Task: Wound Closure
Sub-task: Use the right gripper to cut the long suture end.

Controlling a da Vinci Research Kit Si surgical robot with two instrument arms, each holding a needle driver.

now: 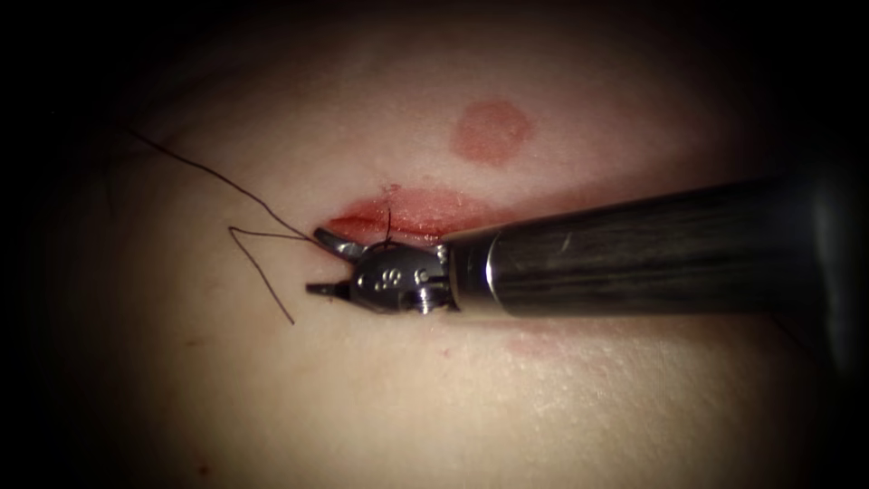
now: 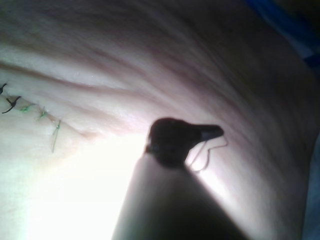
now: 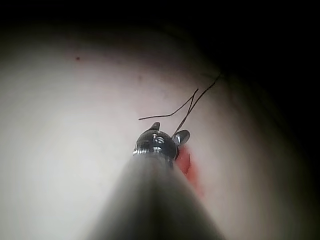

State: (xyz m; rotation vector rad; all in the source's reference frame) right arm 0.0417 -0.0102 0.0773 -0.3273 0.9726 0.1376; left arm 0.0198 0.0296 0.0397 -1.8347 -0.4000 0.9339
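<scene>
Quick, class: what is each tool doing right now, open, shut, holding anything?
Right tool: open at the cut's left end, holding nothing.
Left tool: shut, thread hanging from its tips.

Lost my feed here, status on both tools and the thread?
Right claw open, empty, at the cut's left end. Left claw shut, thread hanging from its tips. Thread loose left of cut. Needle unseen.

Dark thread (image 1: 237,190), red cut (image 1: 407,213), pale pink tissue (image 1: 272,389).

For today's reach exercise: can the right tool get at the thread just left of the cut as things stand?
Probably yes. The right tool's hand stands open at the left end of the cut, empty, with the thread lying loose on the tissue just ahead and nothing between.
</scene>
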